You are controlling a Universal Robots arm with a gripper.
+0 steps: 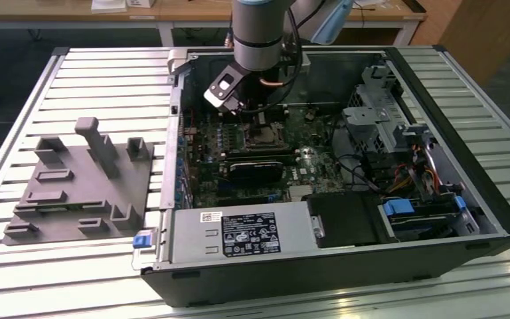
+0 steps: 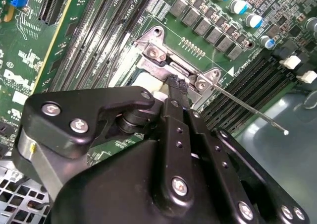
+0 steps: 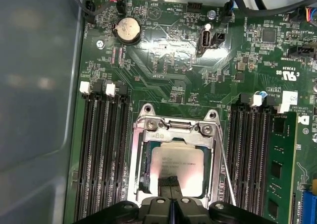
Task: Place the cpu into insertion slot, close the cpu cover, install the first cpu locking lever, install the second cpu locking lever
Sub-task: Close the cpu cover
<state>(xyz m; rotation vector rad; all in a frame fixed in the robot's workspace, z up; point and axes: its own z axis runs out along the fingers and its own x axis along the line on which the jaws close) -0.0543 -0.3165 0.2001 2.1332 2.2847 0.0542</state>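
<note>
In the first wrist view the cpu point(image 3: 184, 160) lies flat in the insertion slot point(image 3: 141, 177), its dull silver top showing through the window of the cpu cover point(image 3: 174, 135), which lies down over it. My gripper point(image 3: 171, 181) is shut with nothing between its fingers, its tip resting at the cover's near edge above the chip. One thin locking lever point(image 2: 250, 110) sticks out free from the socket's corner, also seen as a locking lever point(image 3: 225, 169) beside the cover. In the exterior view my gripper point(image 1: 255, 123) hangs just over the slot point(image 1: 262, 137) inside the open case.
Rows of black memory slots point(image 3: 101, 149) flank the socket on both sides. A long black card point(image 1: 255, 171) lies just in front of it, a power-supply box point(image 1: 237, 234) at the case's front, drive cages and cables point(image 1: 397, 166) on the exterior view's right, a grey fixture point(image 1: 78, 183) on the left.
</note>
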